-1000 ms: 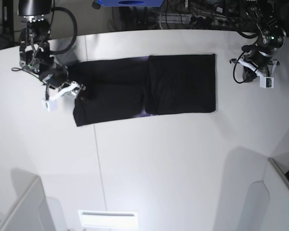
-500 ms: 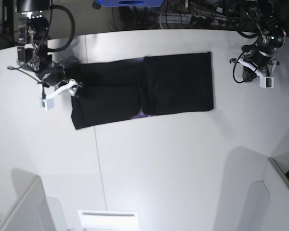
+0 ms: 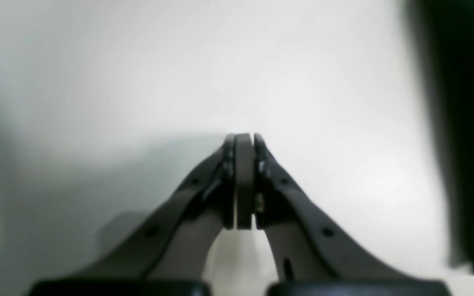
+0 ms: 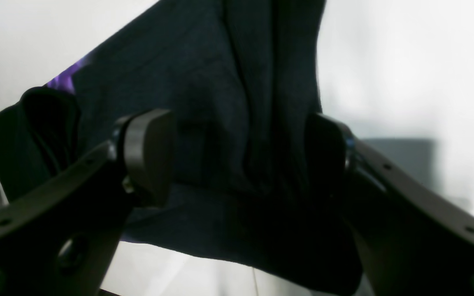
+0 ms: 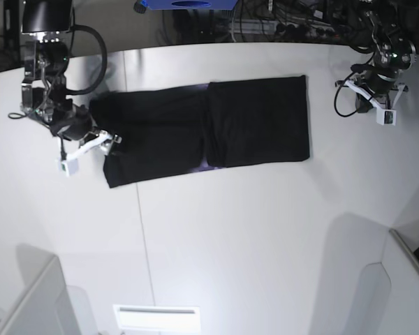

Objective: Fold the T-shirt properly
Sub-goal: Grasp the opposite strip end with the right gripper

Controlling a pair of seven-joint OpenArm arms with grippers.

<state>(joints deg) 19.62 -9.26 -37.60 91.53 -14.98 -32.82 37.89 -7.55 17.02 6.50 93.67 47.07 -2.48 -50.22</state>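
Observation:
The black T-shirt (image 5: pixel 216 125) lies on the white table (image 5: pixel 251 230) as a long strip, with its right half doubled over (image 5: pixel 262 120). My right gripper (image 5: pixel 110 144) is at the strip's left end. In the right wrist view its fingers (image 4: pixel 150 156) stand wide open on either side of a bunched fold of the T-shirt (image 4: pixel 241 102), and a bit of purple print (image 4: pixel 66 78) shows at the cloth's edge. My left gripper (image 3: pixel 244 137) is shut on nothing above bare table. It hovers off the T-shirt's right end (image 3: pixel 467 123), at the table's back right (image 5: pixel 369 99).
Cables and a blue object (image 5: pixel 188 4) crowd the far edge behind the table. Grey panels stand at the near left (image 5: pixel 28 300) and near right (image 5: pixel 405 279) corners. A pale slotted plate (image 5: pixel 157 317) sits at the front edge.
My right gripper has slid left and toward the front along the T-shirt's left end. The whole strip has shifted slightly left. The left arm has barely moved.

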